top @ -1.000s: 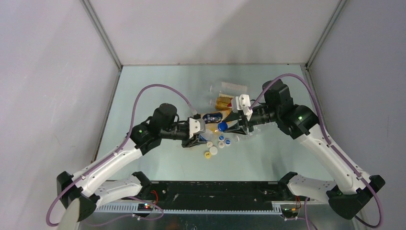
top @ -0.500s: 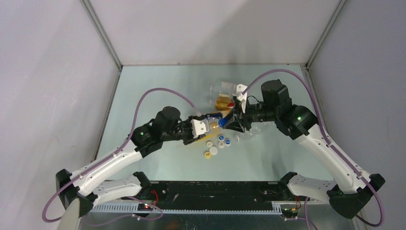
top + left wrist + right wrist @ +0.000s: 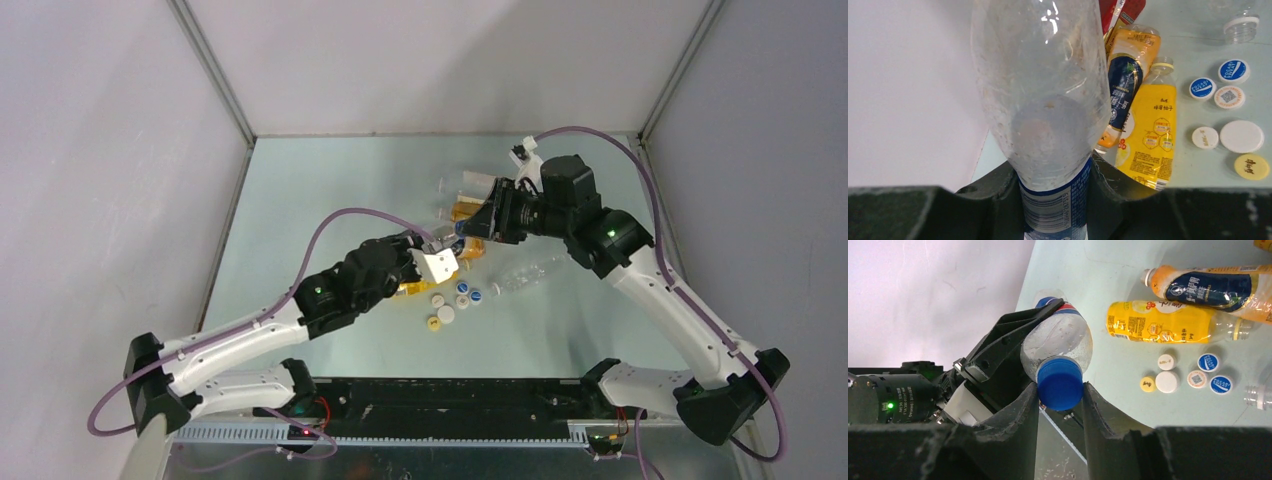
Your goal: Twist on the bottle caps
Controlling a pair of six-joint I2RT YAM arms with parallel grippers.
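Left gripper (image 3: 1053,197) clamps the clear bottle (image 3: 1040,100), right gripper (image 3: 1060,402) pinches the blue cap (image 3: 1060,384) on its neck; I'd hold them aligned while twisting.

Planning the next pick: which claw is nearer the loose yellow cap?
Left. The left claw, holding a clear bottle, hangs just beyond the yellow cap; the right claw, shut on the blue cap, sits farther back and right.

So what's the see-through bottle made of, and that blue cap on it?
The clear bottle looks like thin, glossy plastic: you can see through it, and it shows dents and bright glints. The blue cap looks like thicker, duller plastic: solid colour that hides what is behind it, with hardly any shine.
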